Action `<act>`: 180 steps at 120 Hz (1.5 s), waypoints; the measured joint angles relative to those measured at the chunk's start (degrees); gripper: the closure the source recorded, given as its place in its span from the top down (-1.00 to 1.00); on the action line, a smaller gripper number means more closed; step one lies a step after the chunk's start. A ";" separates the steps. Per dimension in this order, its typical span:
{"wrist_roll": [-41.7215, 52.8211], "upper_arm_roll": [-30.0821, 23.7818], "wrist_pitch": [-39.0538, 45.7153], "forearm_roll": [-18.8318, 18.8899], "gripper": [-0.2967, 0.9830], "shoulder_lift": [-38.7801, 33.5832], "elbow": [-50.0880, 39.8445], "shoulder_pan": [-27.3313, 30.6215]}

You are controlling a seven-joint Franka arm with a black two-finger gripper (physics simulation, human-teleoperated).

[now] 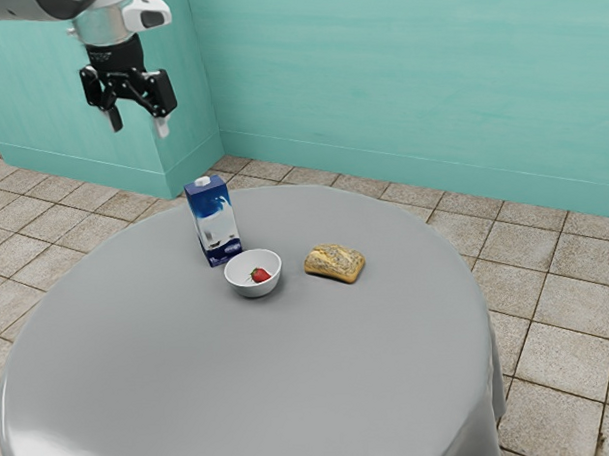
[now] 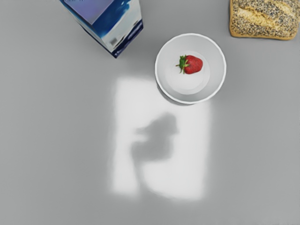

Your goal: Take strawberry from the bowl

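Observation:
High above the table, toward the exterior view's upper left, my gripper hangs with its two fingers spread wide and nothing between them. The red strawberry with green leaves lies inside the white bowl, well below my hand. From above, the wrist view has the strawberry on the bottom of the round bowl, touching nothing else.
A blue and white carton stands upright close beside the bowl. A seeded bread roll lies on the bowl's other side. All stand on a round table with a grey cloth; a teal wall rises behind.

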 joint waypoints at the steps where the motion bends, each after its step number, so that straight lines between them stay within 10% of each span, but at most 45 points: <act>1: 0.01 -0.01 0.00 0.00 0.51 0.00 0.00 -0.01; 45: -1.31 0.27 2.34 -0.88 0.51 2.46 -0.62 0.27; 108: -48.38 0.26 27.32 -3.41 0.51 12.85 -16.79 -4.19; 180: -72.46 0.26 35.38 -7.50 0.08 20.83 -15.33 -3.50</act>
